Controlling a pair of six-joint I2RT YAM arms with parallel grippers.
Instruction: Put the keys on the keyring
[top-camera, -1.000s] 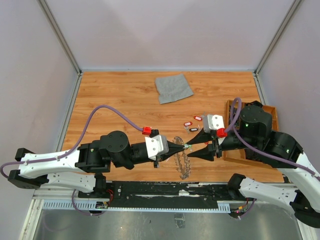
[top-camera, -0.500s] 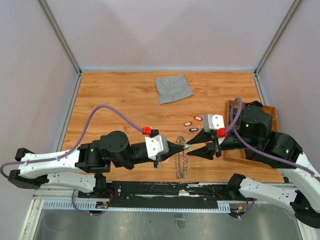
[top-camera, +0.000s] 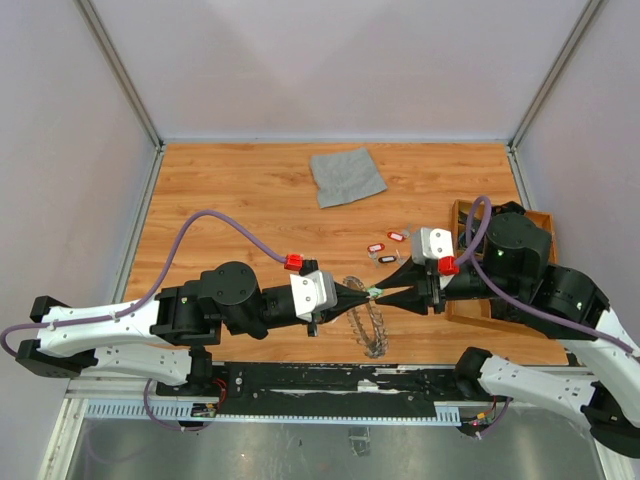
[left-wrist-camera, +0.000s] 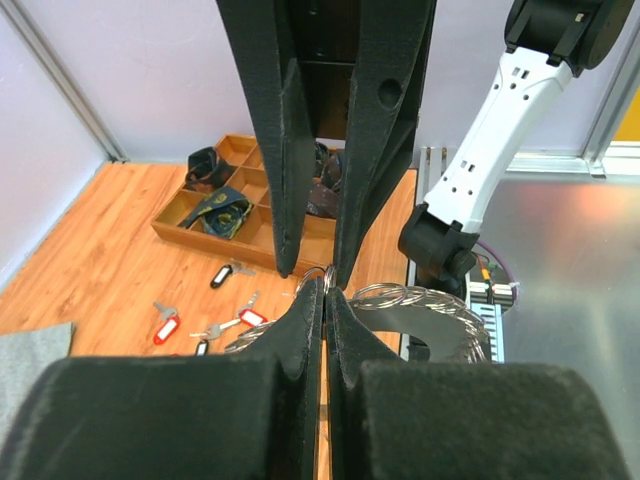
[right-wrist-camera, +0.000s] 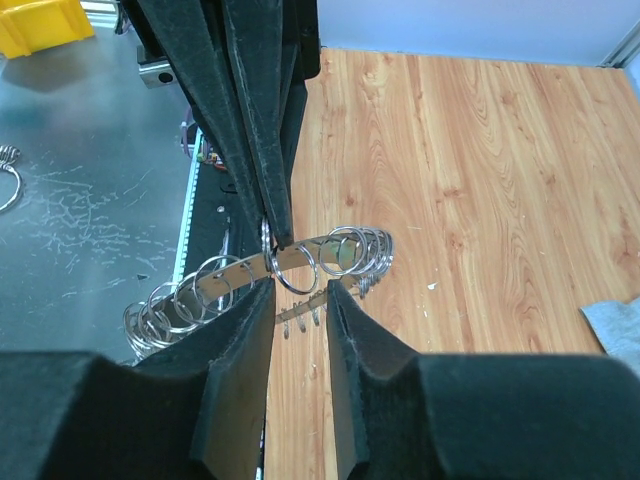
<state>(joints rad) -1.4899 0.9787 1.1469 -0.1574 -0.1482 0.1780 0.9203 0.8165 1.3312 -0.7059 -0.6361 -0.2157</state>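
The keyring (top-camera: 368, 322) sits nearest, keys (top-camera: 385, 246) behind it, cloth (top-camera: 346, 176) farther behind.

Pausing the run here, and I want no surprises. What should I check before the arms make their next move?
1. Left gripper shut on a loop of the keyring: ok.
2. Right gripper holding a key: not ok, fingers apart, nothing between.
3. Grippers tip to tip: ok.
4. Loose keys in view on the table: ok.
5. Loop spread open for threading: cannot tell.
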